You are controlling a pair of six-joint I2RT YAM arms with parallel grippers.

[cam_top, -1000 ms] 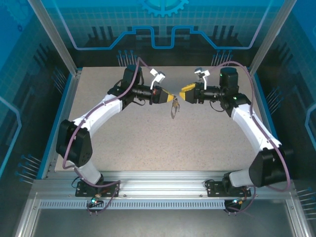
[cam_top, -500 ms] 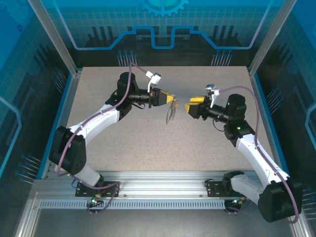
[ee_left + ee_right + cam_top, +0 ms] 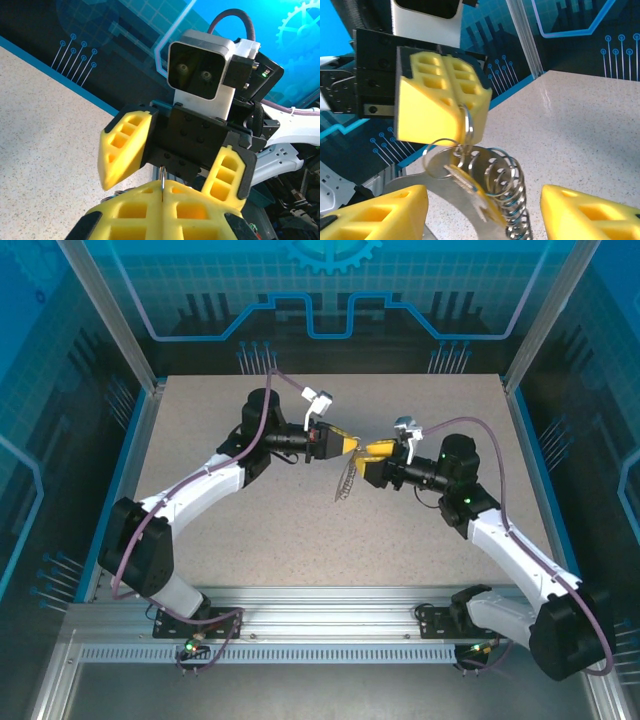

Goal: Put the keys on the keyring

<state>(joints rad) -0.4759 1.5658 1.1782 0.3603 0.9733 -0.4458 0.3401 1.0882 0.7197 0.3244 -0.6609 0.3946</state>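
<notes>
Right fingers [image 3: 380,215] spread wider, returned to flank keyring [image 3: 510,195].

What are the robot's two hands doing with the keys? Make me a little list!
left hand: shut, pinching a silver ring of the keyring
right hand: open, facing the left hand, one finger on each side of the dangling bunch
key: hanging among the rings
where: in the air above the table
</notes>
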